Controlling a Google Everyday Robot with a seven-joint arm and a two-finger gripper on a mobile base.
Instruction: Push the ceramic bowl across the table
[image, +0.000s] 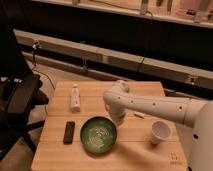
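Camera view, single entry. Table (95, 156): light wooden plank top with rounded corners, seen from above and slightly from the front; a small dark mark sits near its front right corner. Ceramic bowl (98, 135): round, shallow, glossy dark green with pale swirl lines inside, resting flat on the table near the front edge, roughly midway between the left and right edges. Gripper (119, 120): at the end of a white arm that reaches in from the right side across the table; it hangs low just behind the bowl's rear right rim, close enough that contact cannot be told apart from a narrow gap; whether the jaws stand apart or together cannot be told. Dark flat rectangular object (69, 132): lying on the table just left of the bowl, near the left edge, apart from the bowl. Pale bottle-like object (75, 97): standing upright toward the rear left corner, well apart from the bowl. Small white paper cup (160, 132): upright near the right edge, well apart from the bowl, partly beneath the line of the arm. Small pale item (139, 115): lying on the table just below the arm, between gripper and cup; its kind cannot be made out. Dark chair (20, 100): standing off the table's left edge.
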